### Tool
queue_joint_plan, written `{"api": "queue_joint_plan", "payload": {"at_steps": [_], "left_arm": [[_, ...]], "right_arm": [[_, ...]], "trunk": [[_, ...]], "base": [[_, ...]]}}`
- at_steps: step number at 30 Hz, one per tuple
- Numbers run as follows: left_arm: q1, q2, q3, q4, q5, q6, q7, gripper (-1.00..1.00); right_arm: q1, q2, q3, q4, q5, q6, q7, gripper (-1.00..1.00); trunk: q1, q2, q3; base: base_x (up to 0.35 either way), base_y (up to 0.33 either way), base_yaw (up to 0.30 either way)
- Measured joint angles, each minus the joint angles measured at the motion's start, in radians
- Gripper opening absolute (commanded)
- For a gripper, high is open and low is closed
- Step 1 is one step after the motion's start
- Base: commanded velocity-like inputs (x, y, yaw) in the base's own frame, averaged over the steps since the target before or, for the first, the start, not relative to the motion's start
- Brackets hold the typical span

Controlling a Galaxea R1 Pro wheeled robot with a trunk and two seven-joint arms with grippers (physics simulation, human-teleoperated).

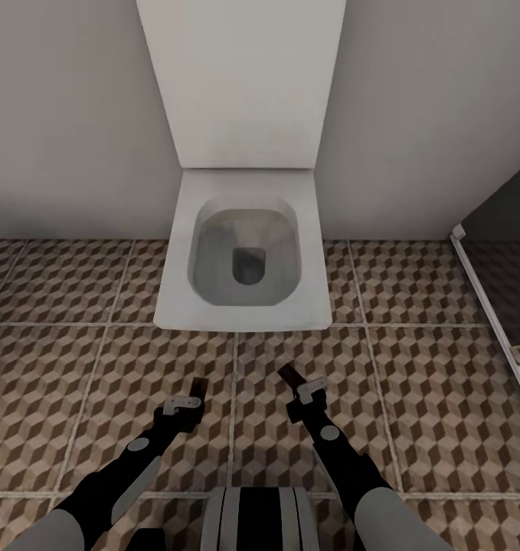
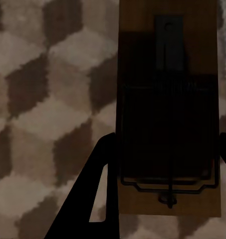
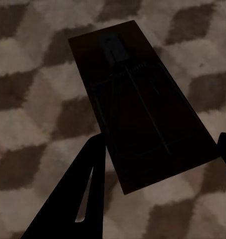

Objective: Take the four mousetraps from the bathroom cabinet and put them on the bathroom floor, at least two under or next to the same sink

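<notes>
We are carrying two mousetraps, one gripped in the left tool (image 1: 191, 396) and one in the right tool (image 1: 300, 385), over the floor (image 1: 443, 413); none placed, sink unseen.

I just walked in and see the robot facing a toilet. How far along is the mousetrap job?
Partly done at most. Each gripper holds a mousetrap, left and right, seen close in the wrist views, above the tiled floor. None lies on the floor here. Ahead is the toilet, so reaching the sink and setting traps down remains.
</notes>
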Motion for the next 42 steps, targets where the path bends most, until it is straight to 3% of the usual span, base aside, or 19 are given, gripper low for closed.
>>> {"api": "queue_joint_plan", "payload": {"at_steps": [11,29,35,42], "left_arm": [[0.000,0.000,0.001,-0.003,0.000,0.000,0.000,-1.00],[0.000,0.000,0.001,-0.003,0.000,0.000,0.000,-1.00],[0.000,0.000,0.001,-0.003,0.000,0.000,0.000,-1.00],[0.000,0.000,0.002,-0.003,0.000,0.000,0.000,-1.00]], "right_arm": [[0.000,0.000,0.000,0.001,0.000,0.000,-0.001,-1.00],[0.000,0.000,0.000,0.001,0.000,-0.001,-0.001,-1.00],[0.000,0.000,0.000,0.001,0.000,-0.001,-0.001,-1.00],[0.000,0.000,0.000,-0.007,0.001,-0.027,-0.002,-1.00]], "trunk": [[0.000,0.000,0.000],[0.008,-0.004,-0.070],[0.008,-0.004,-0.070],[0.011,-0.006,-0.097]], "base": [[0.000,0.000,0.000],[0.000,0.000,0.000],[0.000,0.000,0.000],[0.000,0.000,0.000]]}}
